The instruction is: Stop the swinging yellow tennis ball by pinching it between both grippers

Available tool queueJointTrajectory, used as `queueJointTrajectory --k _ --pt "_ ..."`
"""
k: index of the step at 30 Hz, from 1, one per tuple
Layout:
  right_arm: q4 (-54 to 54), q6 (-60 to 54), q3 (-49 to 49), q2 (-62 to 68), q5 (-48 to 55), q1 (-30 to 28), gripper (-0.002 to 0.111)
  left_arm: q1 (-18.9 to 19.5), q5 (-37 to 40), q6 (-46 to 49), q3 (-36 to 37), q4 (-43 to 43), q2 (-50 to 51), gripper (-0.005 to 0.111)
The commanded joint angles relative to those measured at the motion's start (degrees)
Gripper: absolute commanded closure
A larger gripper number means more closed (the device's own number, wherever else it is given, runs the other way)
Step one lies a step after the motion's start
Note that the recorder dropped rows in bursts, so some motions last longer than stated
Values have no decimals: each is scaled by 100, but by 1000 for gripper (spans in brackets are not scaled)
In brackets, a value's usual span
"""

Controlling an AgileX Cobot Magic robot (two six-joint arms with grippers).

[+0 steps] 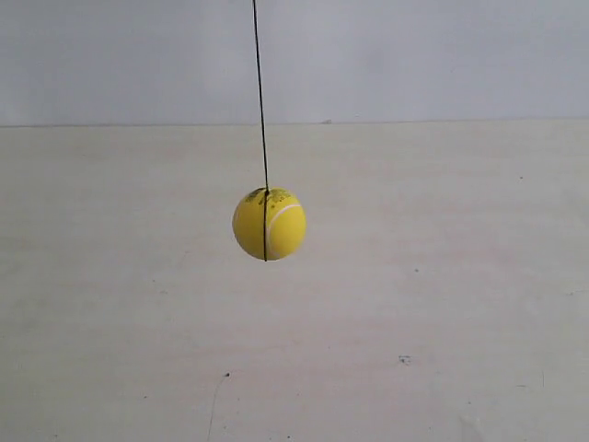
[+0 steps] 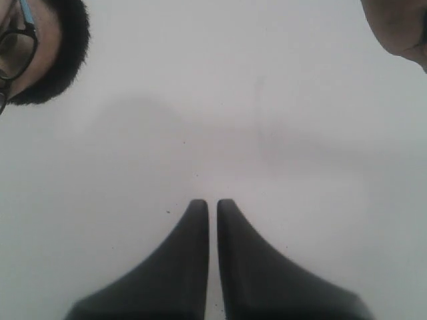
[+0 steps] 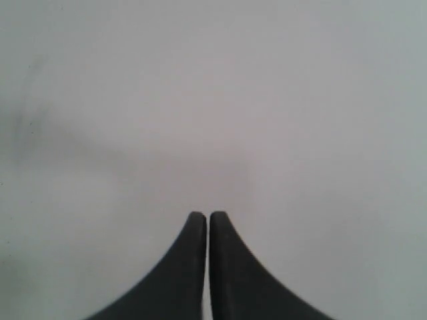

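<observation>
The yellow tennis ball (image 1: 269, 224) hangs on a thin black string (image 1: 259, 92) near the middle of the exterior view, its white seam curving on one side. Neither arm shows in that view. The left wrist view has my left gripper (image 2: 213, 203) shut, its two black tapered fingers nearly touching with only a thin slit between them and nothing held. My right gripper (image 3: 207, 215) is likewise shut on nothing in the right wrist view. The ball appears in neither wrist view.
A pale tabletop (image 1: 414, 304) spreads below the ball, with a light wall (image 1: 442, 55) behind. Two people's heads edge into the left wrist view: one with glasses and dark hair (image 2: 37, 47), another at the opposite corner (image 2: 400, 27).
</observation>
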Motion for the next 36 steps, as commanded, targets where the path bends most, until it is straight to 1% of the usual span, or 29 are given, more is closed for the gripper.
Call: queueJointTrajectory --k 1,17,21,24,26,27,28,29,31,34,35,36 --pt "49 -9 2 -12 49 -14 108 4 38 -59 24 -57 -13 102" --pt "-79 -9 2 -12 49 -15 108 4 38 -59 24 -57 -13 102" --pt "396 456 2 -12 267 -15 108 4 38 -59 24 -57 -13 102" --pt "723 467 140 -12 269 -15 108 4 38 -59 24 -57 -13 102" --pt "1009 285 402 -12 238 -4 108 4 38 -59 24 -57 -13 102" --pt "1576 -304 566 -12 263 -4 108 4 38 -59 24 -57 -13 102" --pt "2363 -1060 662 -12 388 -4 108 4 38 -59 24 -57 -13 102" --pt "3457 -2459 728 -12 565 -4 108 4 38 -59 24 -57 -13 102" --pt "5291 -4439 785 -12 730 -4 108 4 38 -59 24 -57 -13 102" --pt "8098 -8066 898 -12 909 -4 108 4 38 -59 24 -57 -13 102" --pt "8492 -8499 977 -12 866 -4 108 4 38 -59 24 -57 -13 102" --pt "8636 -8597 1127 -12 781 -4 108 4 38 -59 24 -57 -13 102"
